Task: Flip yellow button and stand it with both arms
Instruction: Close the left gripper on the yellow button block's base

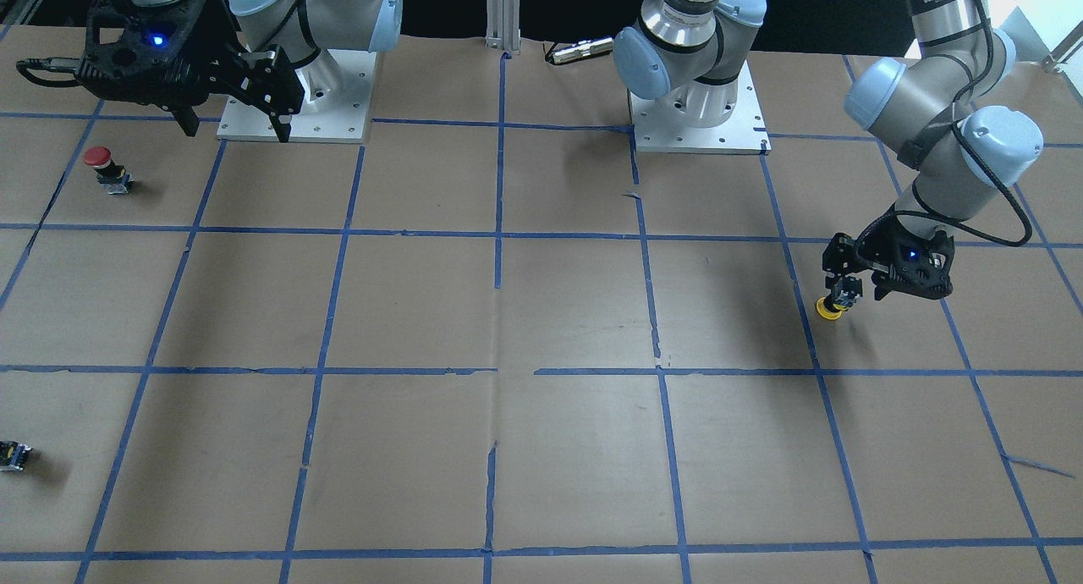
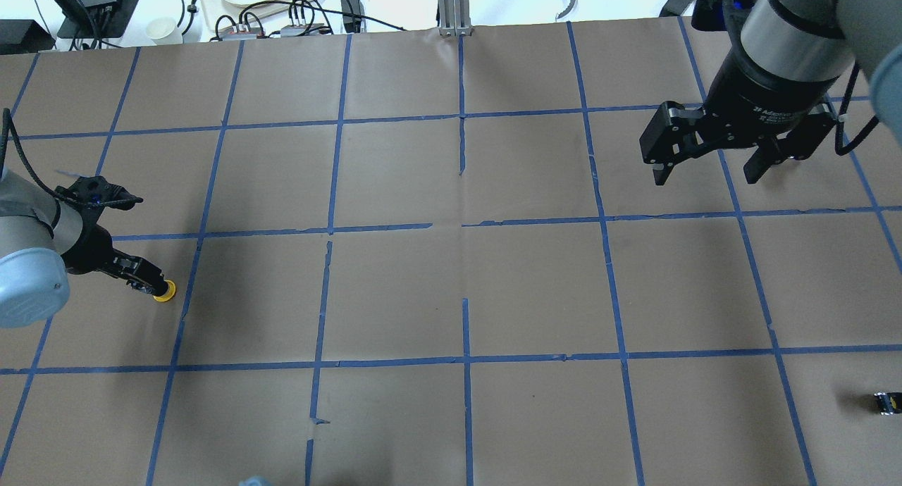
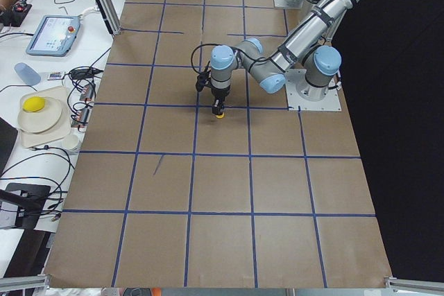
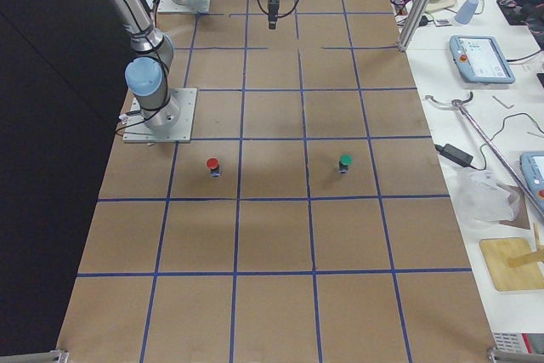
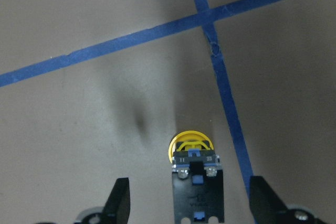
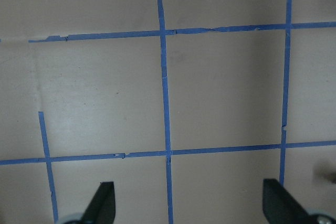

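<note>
We see the left gripper [image 5: 190, 204] released, its jaws spread either side of the yellow button [image 5: 193, 153] without touching it. The button sits cap-down on the table [image 1: 541, 313], black-and-grey body upward, just beside a tape line [image 5: 231, 124]. The right gripper [image 2: 706, 178] hangs unclenched, well apart.

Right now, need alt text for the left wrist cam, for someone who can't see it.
The yellow button appears to stand cap-down on the brown paper table, its black body pointing up at the camera. It is centred in the open left gripper, whose fingers flank it without touching. Blue tape lines cross on the table beyond it.
</note>
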